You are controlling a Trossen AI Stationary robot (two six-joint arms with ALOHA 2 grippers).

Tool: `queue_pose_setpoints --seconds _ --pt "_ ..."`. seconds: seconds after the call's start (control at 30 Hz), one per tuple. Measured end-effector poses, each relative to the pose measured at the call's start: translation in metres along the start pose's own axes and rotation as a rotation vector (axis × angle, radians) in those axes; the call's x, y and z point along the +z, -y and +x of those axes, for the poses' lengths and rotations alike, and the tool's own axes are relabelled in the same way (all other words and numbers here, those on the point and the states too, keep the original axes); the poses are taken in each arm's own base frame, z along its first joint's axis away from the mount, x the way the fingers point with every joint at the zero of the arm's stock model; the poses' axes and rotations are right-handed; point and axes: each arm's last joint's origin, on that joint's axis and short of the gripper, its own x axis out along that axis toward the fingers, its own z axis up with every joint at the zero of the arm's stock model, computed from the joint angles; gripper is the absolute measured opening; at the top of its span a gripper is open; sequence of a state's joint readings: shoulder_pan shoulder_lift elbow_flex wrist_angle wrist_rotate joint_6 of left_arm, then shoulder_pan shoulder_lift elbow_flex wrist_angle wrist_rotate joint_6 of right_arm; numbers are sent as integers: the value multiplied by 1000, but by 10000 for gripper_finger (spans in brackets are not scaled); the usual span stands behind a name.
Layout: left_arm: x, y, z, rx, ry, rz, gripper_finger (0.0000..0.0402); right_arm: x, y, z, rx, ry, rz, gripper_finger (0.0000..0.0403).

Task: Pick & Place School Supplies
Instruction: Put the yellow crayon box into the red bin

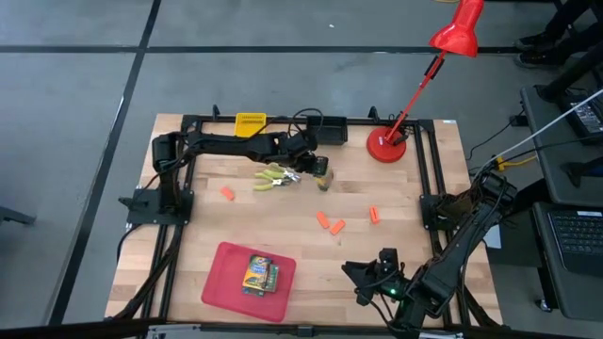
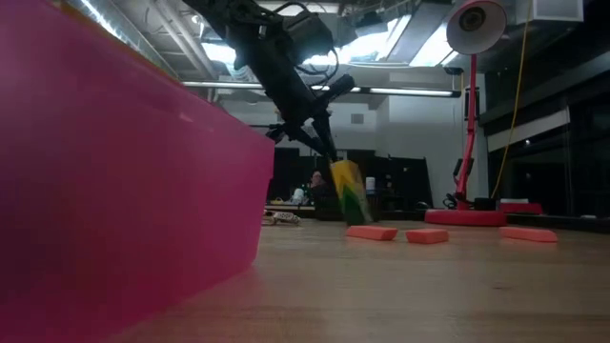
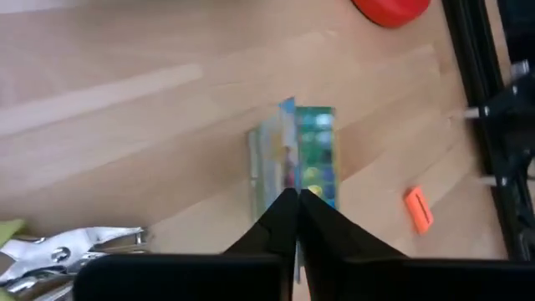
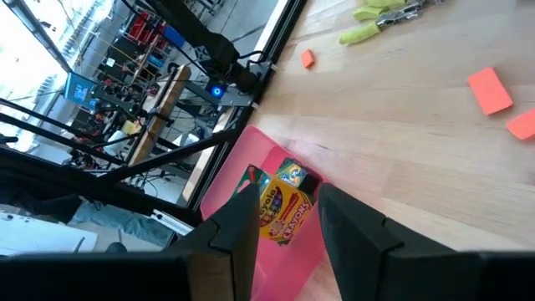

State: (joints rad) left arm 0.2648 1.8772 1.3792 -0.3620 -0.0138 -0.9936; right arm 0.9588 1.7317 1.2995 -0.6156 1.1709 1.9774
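Note:
My left gripper is at the far middle of the table, shut on a green-and-yellow crayon box, which stands tilted below the fingertips. Beside it lie slim yellow-green implements with metal tips. Several orange pieces lie on the wood at the middle. A second crayon box lies flat in the red tray. My right gripper hovers open at the near right, with nothing between its fingers. My left gripper pinches the crayon box by its upper end between the two shut fingers, only at their free ends. The fingers slant down from the table's left side. The box hangs tilted below them, its lower end at the tabletop; whether it touches, I cannot tell.
A red desk lamp stands with its base at the far right. A yellow object sits on the far frame. Black frame rails run along the table's sides. Bare wood lies between the tray and the orange pieces.

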Motion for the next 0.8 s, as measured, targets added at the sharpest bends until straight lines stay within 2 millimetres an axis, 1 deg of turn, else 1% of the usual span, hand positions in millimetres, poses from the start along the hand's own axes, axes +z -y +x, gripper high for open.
queue_pose_setpoints --seconds 0.07,0.13,0.2,0.3,0.37,0.43,0.53,0.6,0.63,0.7,0.8 --pt "-1 0 -9 -3 -38 43 3 -1 -1 0 7 -3 9 128" --pt "-6 6 -27 -19 -61 98 3 -1 -3 0 17 -7 8 128" --pt "-16 15 -54 -48 -88 159 3 -2 -5 0 27 -10 2 128" --pt "-40 33 -104 -133 -112 221 3 -2 -5 0 29 -5 -12 128" --pt "-58 41 -143 -196 -120 223 3 -2 -6 0 34 10 -22 128" --pt "-78 45 -181 -250 -132 200 3 -1 -6 0 38 23 -33 128" --pt "-111 45 -232 -328 -158 144 3 -1 -6 0 42 38 -43 128" --pt "-134 41 -261 -362 -165 118 3 0 -6 1 42 42 -59 128" --pt "-147 38 -273 -368 -162 109 3 0 -6 1 42 43 -63 128" --pt "-173 31 -290 -350 -128 98 3 0 -6 1 42 43 -69 128" --pt "-210 20 -303 -297 -97 81 3 0 -6 1 40 40 -76 128"
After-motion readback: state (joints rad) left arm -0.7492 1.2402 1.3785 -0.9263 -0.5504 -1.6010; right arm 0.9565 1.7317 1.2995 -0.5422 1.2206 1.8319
